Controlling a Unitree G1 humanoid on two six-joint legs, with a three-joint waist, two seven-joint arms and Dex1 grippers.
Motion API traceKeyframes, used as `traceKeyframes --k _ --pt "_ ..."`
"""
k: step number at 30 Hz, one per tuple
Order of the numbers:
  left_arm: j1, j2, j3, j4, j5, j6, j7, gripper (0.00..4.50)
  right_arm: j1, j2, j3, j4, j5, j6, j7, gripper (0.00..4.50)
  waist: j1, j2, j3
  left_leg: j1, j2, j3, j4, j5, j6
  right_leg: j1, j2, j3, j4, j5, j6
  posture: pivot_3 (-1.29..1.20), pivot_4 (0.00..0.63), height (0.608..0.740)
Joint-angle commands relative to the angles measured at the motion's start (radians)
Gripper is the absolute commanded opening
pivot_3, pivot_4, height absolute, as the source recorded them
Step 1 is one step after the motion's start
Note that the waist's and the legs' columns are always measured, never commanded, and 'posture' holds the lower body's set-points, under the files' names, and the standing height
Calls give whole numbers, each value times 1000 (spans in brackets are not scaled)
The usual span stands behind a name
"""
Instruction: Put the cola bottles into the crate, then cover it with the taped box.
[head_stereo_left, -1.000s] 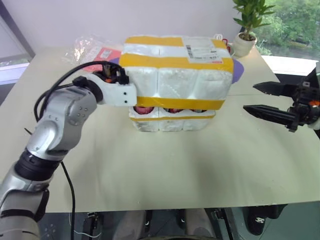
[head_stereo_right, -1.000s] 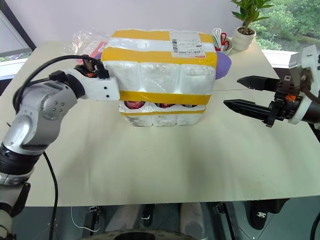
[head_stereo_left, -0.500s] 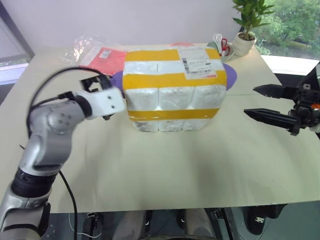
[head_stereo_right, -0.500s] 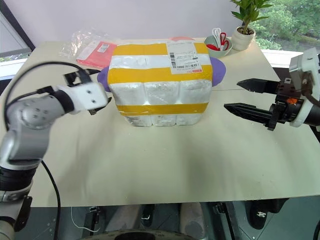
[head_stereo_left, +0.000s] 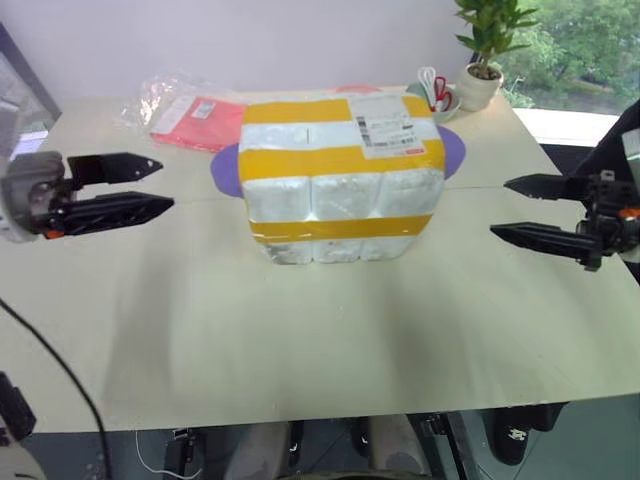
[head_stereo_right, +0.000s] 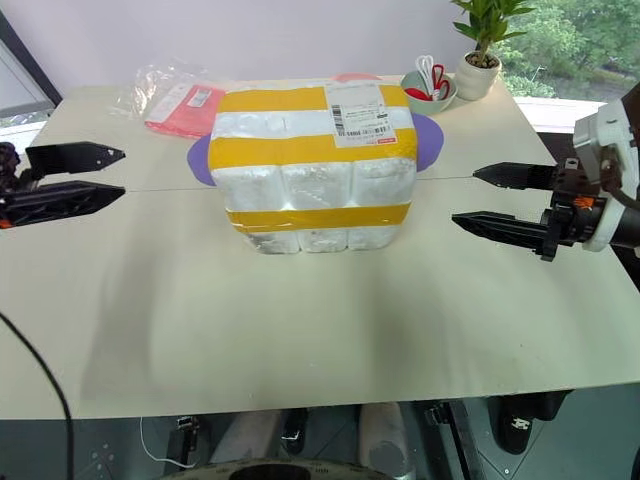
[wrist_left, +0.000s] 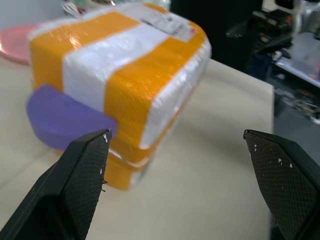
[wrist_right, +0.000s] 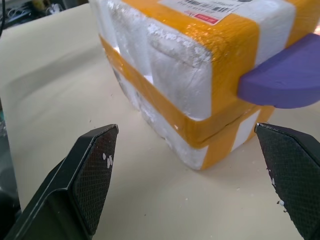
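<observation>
You have the taped box (head_stereo_left: 340, 175) sitting in the middle of the counter (head_stereo_left: 300, 330), set down over the crate (head_stereo_left: 335, 248), whose low white foam edge peeks out just under the box's lower yellow band. The cola bottles are hidden beneath the box, so you cannot tell how they stand. Your left tool (head_stereo_left: 150, 185) hangs above the counter's left side, well apart from the box, its two black fingers spread wide and pointing toward the box with nothing between them. Your right tool (head_stereo_left: 512, 208) hangs over the right side, likewise apart from the box, fingers spread wide and empty, pointing left at the box. The shipping label (head_stereo_left: 385, 125) lies on the box's top toward its right end. Purple rounded tabs stick out above the counter at both the box's left and right ends. On the far left of the counter you have a clear plastic bag (head_stereo_left: 185, 103) with something red inside. At the far right corner stand a potted plant (head_stereo_left: 482, 55) and, just beside it, a small green bowl (head_stereo_left: 437, 97) holding red-and-white items.
</observation>
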Motion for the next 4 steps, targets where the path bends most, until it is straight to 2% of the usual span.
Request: traceKeyframes --k 1,4 --pt "23 39 -12 1 -47 -42 -9 4438 19 -5 13 2 -41 -58 38 4500 3 0 0 0 0 0 0 0 0 0 0 0 0 0 0 0 150 740" --pt "90 37 -26 -54 -27 -130 16 4438 8 22 49 11 -67 -90 32 4500 2 0 0 0 0 0 0 0 0 -1 -1 0 0 0 0 0 150 740"
